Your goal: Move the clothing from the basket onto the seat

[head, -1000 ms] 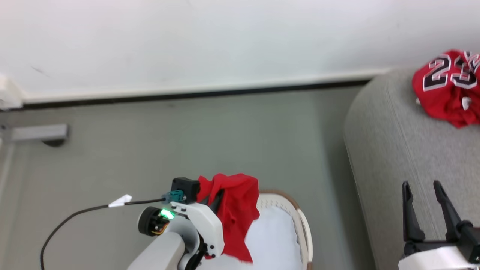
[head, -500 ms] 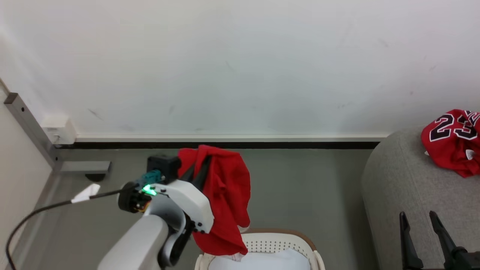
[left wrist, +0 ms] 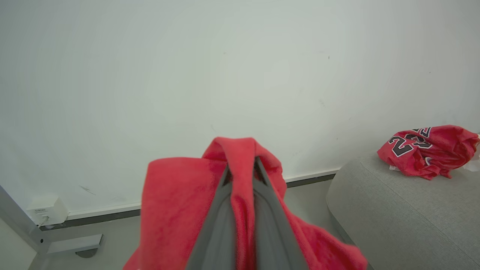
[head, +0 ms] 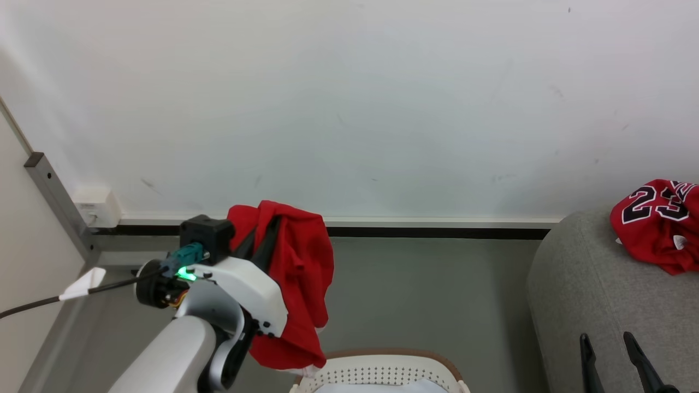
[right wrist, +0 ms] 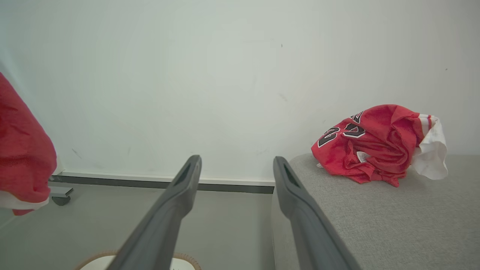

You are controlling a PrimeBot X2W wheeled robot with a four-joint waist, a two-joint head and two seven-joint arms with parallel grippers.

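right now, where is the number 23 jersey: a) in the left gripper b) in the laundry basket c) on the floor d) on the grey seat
D: the number 23 jersey lies crumpled on the grey seat; the left gripper is shut on a plain red garment instead.

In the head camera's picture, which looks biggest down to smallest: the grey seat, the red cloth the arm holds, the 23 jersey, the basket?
1. the seat, though cut off by the frame
2. the red cloth, nearer the camera
3. the jersey and the basket: about alike, both cut off at the edge, so not ranked
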